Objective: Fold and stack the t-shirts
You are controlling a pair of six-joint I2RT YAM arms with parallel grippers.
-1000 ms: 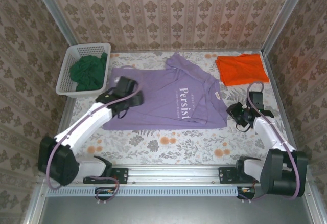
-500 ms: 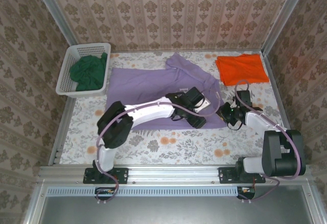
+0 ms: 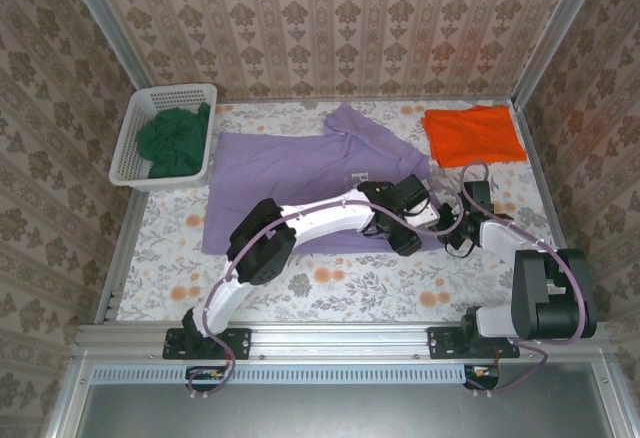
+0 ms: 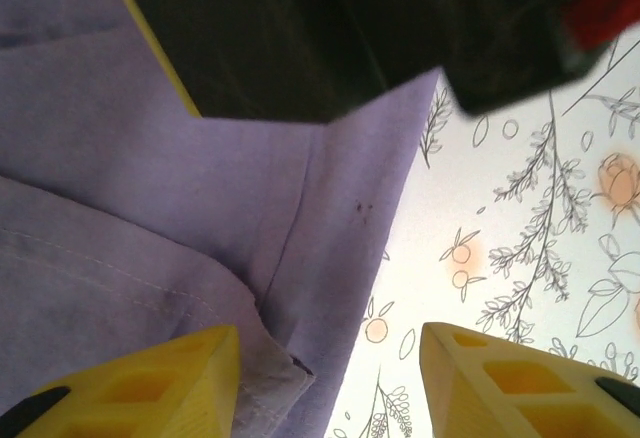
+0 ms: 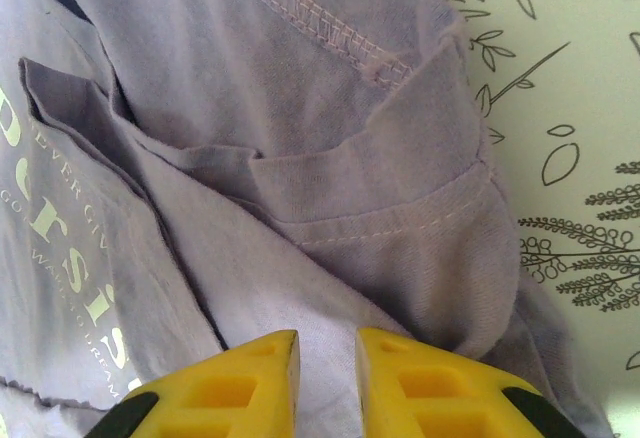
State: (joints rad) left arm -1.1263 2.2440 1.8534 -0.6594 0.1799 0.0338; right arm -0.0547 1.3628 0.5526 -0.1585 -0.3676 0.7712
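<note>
on lilac t-shirt (image 5: 300,138) with white "ersis" lettering (image 5: 75,258): right fingers (image 5: 240,383) part open over cloth, left fingers (image 4: 140,378) apart

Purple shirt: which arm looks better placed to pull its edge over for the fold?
Probably right: the right pincer looks part open over a hem fold of the purple shirt. The left pincer stands open, half over bare table.

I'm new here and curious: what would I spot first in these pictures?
A big purple t-shirt lies spread across the flowery table, with both robot arms stretched to its right edge. A bright orange t-shirt sits at the far right corner, and a green t-shirt lies in the white basket far left.
</note>
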